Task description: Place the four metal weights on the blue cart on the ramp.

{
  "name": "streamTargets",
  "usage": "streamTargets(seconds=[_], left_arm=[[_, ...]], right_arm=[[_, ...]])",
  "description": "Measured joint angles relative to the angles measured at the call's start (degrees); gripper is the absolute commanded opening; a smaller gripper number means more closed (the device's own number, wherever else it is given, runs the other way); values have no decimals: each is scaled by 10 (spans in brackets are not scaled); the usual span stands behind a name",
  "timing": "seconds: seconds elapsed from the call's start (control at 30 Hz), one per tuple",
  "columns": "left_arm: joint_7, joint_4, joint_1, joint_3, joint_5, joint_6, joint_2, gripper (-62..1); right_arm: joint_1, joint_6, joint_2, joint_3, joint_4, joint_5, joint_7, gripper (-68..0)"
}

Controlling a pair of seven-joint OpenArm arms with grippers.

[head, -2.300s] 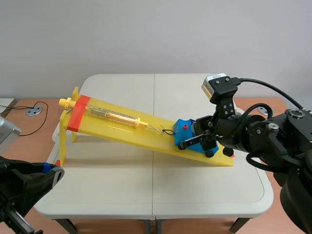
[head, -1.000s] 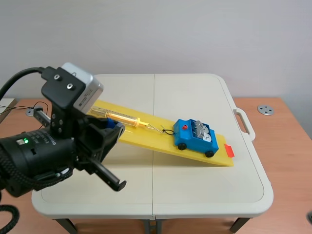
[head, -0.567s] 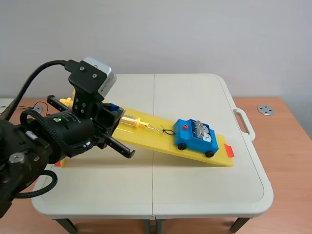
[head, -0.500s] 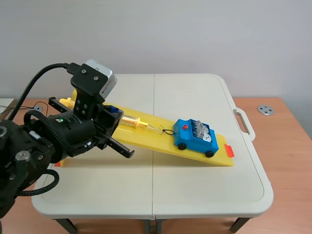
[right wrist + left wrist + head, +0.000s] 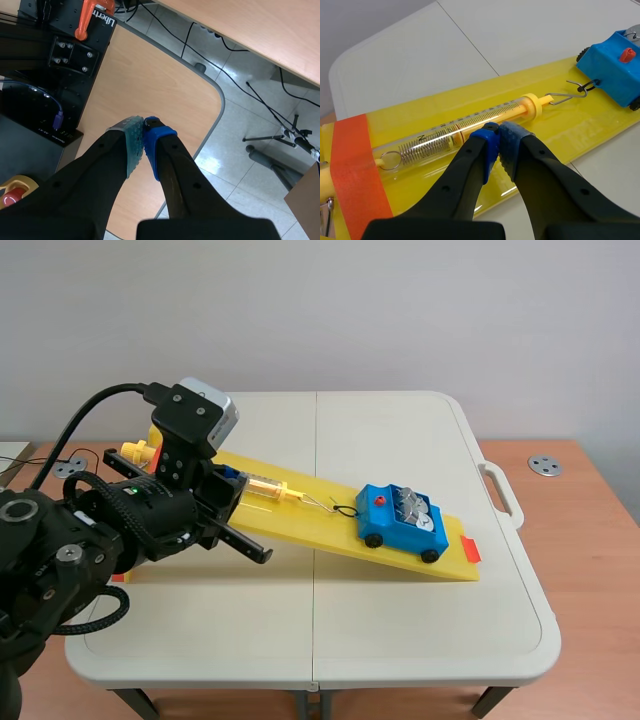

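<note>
left gripper [image 5: 499, 134] closed empty, edged nearer spring scale [image 5: 435, 136], blue cart [image 5: 398, 520] unmoved

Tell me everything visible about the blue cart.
The blue cart looks plastic, with black wheels and a red knob at its uphill end. Round silvery metal weights lie in its bed. It sits low on the yellow ramp, its front loop caught by the wire hook of the spring scale.

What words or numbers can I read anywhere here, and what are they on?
"Libert", cut off after that: white letters on the black board beside the orange clamp.
"N": on the spring scale; its number marks are too small to read.
</note>
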Motion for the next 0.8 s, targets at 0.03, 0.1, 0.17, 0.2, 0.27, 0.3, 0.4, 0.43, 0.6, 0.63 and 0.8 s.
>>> streamTargets(seconds=[0.03, 0.1, 0.17, 0.2, 0.27, 0.3, 0.4, 0.43, 0.6, 0.63, 0.8], left_arm=[[0, 0, 0, 0, 0, 0, 0, -582], [0, 0, 0, 0, 0, 0, 0, -582], [0, 0, 0, 0, 0, 0, 0, -582], [0, 0, 0, 0, 0, 0, 0, -582], [0, 0, 0, 0, 0, 0, 0, -582], [0, 0, 0, 0, 0, 0, 0, -582], [0, 0, 0, 0, 0, 0, 0, -582], [0, 0, 0, 0, 0, 0, 0, -582], [0, 0, 0, 0, 0, 0, 0, -582], [2, 0, 0, 0, -1, 0, 0, -582], [31, 28, 16, 0, -31, 0, 0, -582]], right_arm=[[0, 0, 0, 0, 0, 0, 0, -669], [0, 0, 0, 0, 0, 0, 0, -669], [0, 0, 0, 0, 0, 0, 0, -669], [0, 0, 0, 0, 0, 0, 0, -669], [0, 0, 0, 0, 0, 0, 0, -669], [0, 0, 0, 0, 0, 0, 0, -669], [0, 0, 0, 0, 0, 0, 0, -669], [1, 0, 0, 0, 0, 0, 0, -669], [7, 0, 0, 0, 0, 0, 0, -669], [8, 0, 0, 0, 0, 0, 1, -669], [31, 0, 0, 0, 0, 0, 14, -669]])
